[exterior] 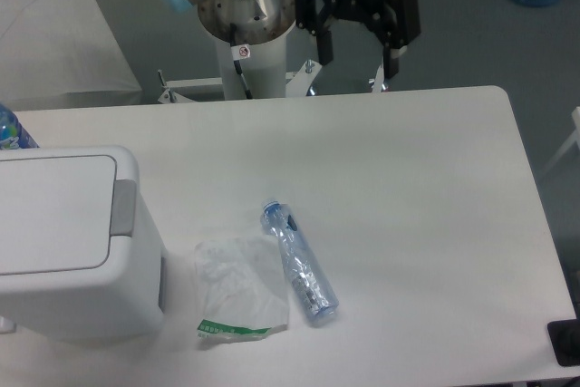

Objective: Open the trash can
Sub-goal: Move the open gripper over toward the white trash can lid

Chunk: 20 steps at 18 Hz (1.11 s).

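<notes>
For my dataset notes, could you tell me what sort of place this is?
Probably a robotics lab: an arm's gripper hangs open behind a plain white table holding test props, a bin and a bottle.

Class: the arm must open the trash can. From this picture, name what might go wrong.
The gripper hangs open past the table's far edge, far from the trash can; its grey push-button is narrow, so a press may miss. The bottle and plastic bag lie close beside the bin and might get knocked.
</notes>
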Available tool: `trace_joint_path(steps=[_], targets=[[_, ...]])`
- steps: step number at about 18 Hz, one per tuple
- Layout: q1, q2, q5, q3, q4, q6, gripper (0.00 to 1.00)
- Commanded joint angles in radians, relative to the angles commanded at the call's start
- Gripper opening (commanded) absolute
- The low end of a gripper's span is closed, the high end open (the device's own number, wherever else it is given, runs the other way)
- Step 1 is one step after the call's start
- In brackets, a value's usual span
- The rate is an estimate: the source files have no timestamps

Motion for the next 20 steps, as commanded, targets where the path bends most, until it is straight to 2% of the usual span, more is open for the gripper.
trace_joint_path(steps=[4, 7, 12, 16, 20], targets=[[-0.028, -0.012, 0.0, 0.008, 0.0, -0.074, 1.0], [-0.069, -0.037, -0.002, 0.023, 0.002, -0.222, 1.0], [-0.149, -0.083, -0.002, 0.035, 0.066, -0.412, 1.0], [-0.215, -0.143, -0.002, 0.084, 0.074, -0.623, 1.0], [-0.278, -0.19, -0.003, 0.101, 0.074, -0.754, 1.0]])
